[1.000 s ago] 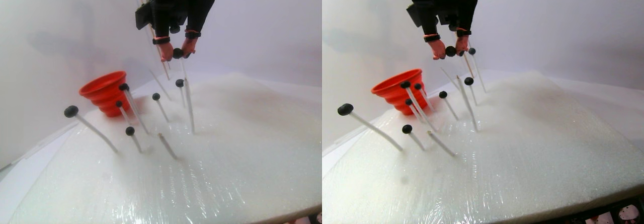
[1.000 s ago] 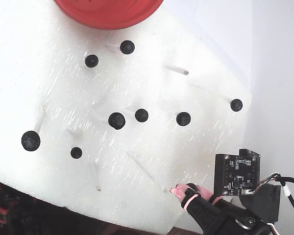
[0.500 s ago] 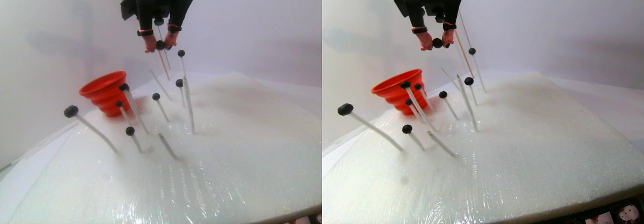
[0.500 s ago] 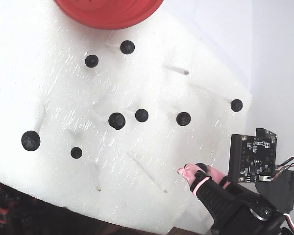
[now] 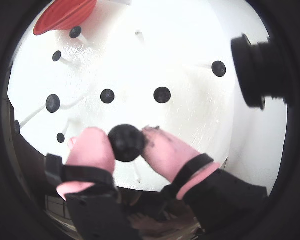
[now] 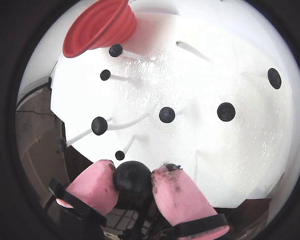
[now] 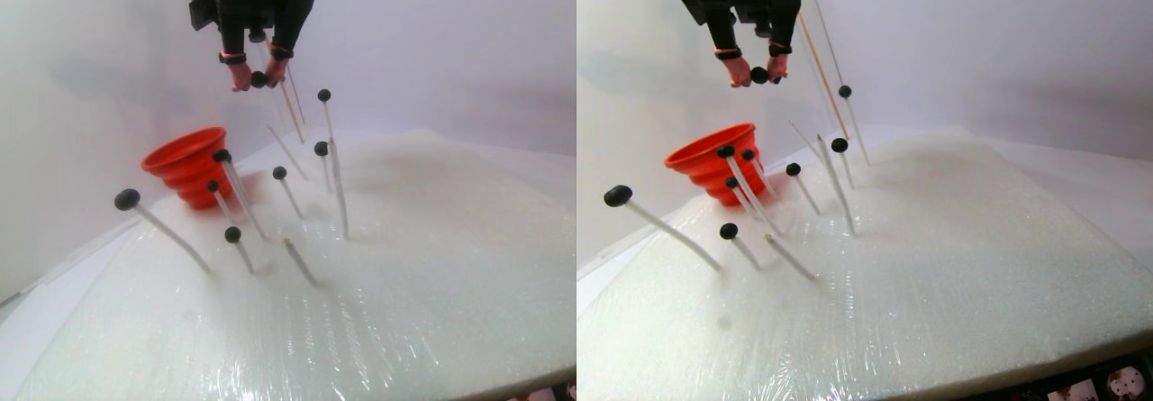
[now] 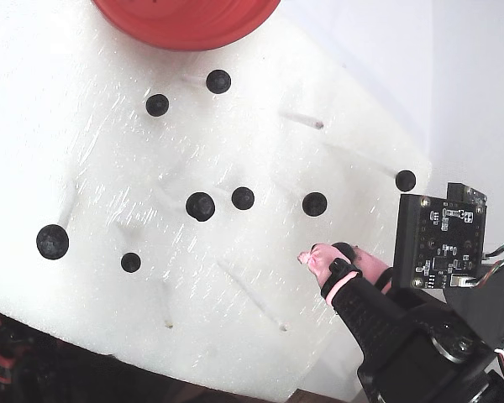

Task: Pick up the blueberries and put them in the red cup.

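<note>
Bright, overexposed white foam point(image 8: 109, 168); fisheye vignette in wrist views.

No words, numbers, labels or signs can be read in any of the pictures. The black circuit board point(image 8: 442, 239) at the right of the fixed view has tiny parts and small marks on it — but they are too small and blurry to make out. At the bottom right corner of the stereo pair view there is a small patterned patch point(image 7: 1103, 385) — nothing on it can be read either.
</note>
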Tool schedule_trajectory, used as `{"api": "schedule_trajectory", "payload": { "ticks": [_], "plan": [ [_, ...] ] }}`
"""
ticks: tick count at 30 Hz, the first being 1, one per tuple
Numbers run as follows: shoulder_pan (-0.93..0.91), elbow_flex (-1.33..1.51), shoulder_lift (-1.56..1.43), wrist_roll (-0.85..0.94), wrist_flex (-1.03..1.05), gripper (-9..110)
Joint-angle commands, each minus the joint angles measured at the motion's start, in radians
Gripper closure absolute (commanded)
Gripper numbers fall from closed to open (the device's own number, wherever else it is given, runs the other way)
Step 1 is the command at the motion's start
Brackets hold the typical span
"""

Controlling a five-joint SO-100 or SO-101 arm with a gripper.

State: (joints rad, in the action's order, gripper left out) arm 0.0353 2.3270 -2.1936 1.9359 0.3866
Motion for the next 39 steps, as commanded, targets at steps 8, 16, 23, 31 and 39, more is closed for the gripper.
{"api": "schedule_trajectory", "payload": {
  "ticks": [8,16,23,31,39],
  "plan": [
    [0.107,-0.106,0.035,-0.011,-0.063,90],
    [0.158,-0.124,0.095,-0.02,-0.127,90],
    [0.198,-0.158,0.16,-0.025,-0.181,90],
    [0.239,-0.209,0.219,-0.029,-0.222,90],
    [0.273,-0.259,0.298,-0.021,-0.278,90]
  ]
}}
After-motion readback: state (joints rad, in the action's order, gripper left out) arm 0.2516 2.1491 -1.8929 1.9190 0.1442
